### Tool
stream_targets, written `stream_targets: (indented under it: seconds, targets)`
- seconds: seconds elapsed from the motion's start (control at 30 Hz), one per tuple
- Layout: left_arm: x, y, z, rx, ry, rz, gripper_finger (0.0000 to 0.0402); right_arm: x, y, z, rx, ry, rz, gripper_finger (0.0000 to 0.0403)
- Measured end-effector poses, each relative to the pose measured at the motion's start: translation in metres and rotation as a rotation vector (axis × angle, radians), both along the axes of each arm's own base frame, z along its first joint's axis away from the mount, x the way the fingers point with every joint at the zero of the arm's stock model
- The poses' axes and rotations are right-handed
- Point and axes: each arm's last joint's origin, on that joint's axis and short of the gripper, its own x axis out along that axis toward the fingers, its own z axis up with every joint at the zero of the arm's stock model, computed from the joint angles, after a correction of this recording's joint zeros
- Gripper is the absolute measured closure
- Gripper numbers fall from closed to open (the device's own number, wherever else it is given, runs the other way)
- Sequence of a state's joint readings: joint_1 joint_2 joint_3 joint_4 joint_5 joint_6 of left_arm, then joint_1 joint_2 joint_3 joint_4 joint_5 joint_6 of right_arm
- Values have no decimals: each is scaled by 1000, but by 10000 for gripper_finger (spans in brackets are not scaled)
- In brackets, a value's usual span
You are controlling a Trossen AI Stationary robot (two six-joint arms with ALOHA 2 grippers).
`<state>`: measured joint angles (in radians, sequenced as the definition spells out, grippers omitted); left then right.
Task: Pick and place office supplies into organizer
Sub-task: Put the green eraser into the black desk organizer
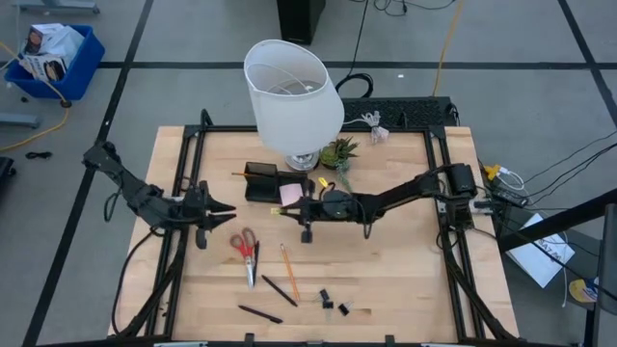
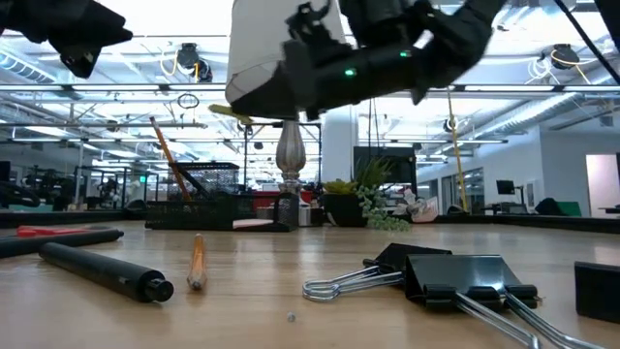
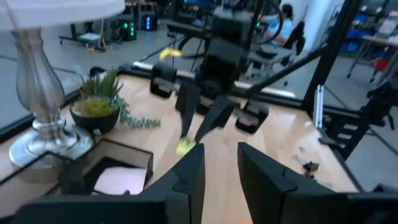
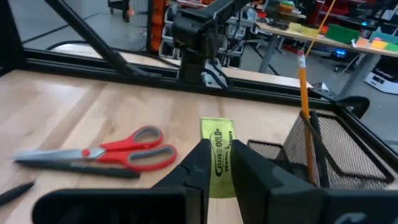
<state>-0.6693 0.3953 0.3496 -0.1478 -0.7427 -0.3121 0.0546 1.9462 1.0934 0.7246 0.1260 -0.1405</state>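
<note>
Near the middle of the pale wooden table (image 1: 405, 280), the right end effector (image 1: 281, 209) hangs just beside the black wire-mesh desk organizer (image 1: 260, 181), its two dark fingers (image 4: 199, 165) clamped on a small flat yellow-green piece with printed lettering (image 4: 217, 155). The piece is held above the tabletop, close to the organizer's open side. One orange pencil (image 4: 304, 87) stands tilted inside the organizer, and a pink square sticky-note pad (image 1: 290, 194) lies by the organizer, just beside the held piece; whether the pad sits inside a compartment cannot be told.

The left end effector (image 1: 228, 211) waits over the left part of the table, pointing toward the right arm, its fingers (image 3: 186, 180) set apart with nothing between them.

Toward the front edge lie the red-handled scissors (image 1: 247, 253), a second orange pencil (image 1: 288, 271), three black pens (image 1: 279, 290) (image 1: 260, 313) and a few small black binder clips (image 1: 334, 303), all flat on the wood, the scissors nearest the left arm.

Behind the organizer, near the back edge, stands a lamp with a large white shade and silver base (image 1: 292, 94), and just beside it a small green potted plant (image 1: 338, 152).
</note>
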Motion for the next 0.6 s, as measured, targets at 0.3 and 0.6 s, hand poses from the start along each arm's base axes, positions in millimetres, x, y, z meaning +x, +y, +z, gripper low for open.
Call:
stream_targets:
  seconds: [0.3,0.6]
  targets:
    - [-11,9,9,-11,-76,12,304,38,-14,-21,-65,72,-50,358]
    - [-13,10,9,-19,-82,5,304,54,-43,-34,-80,84,-107,358]
